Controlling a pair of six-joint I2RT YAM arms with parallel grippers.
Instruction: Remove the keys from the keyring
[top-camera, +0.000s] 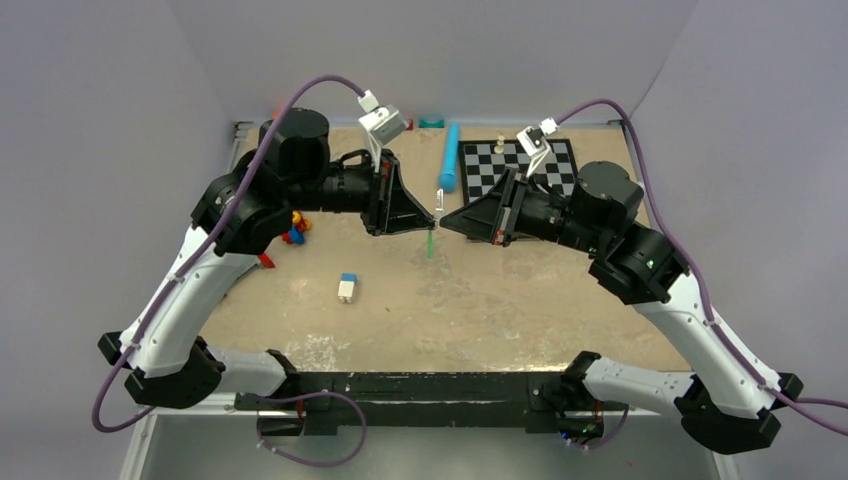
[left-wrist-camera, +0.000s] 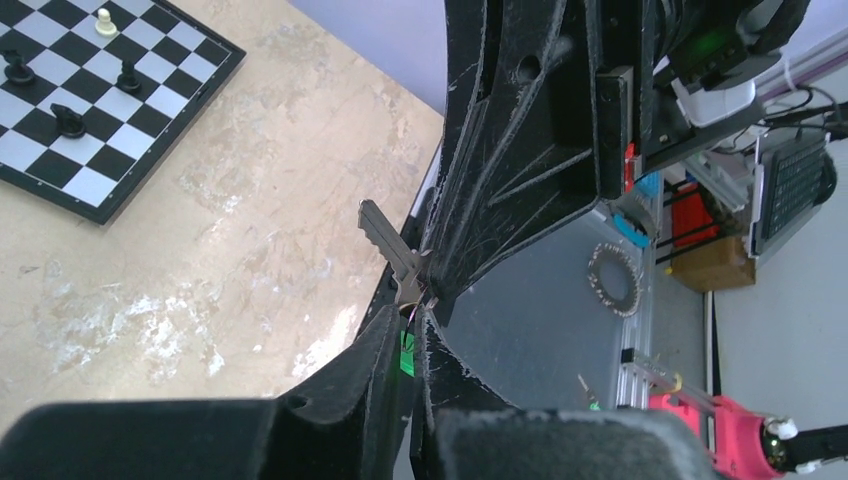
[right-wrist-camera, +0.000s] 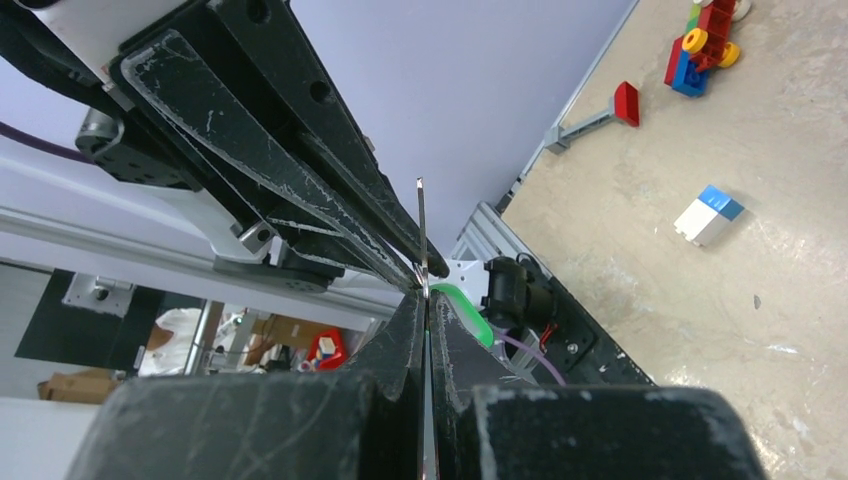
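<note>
Top external view: left gripper and right gripper met tip to tip above the bench, both clamped on the keys, held aloft. Silvery blade and green piece appeared joined; separation judged not yet done

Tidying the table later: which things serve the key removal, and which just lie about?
In the job: keys, pinched between left tool and right tool.
Lying about: chessboard, blue tube, blue-and-white block, toy bricks.
</note>
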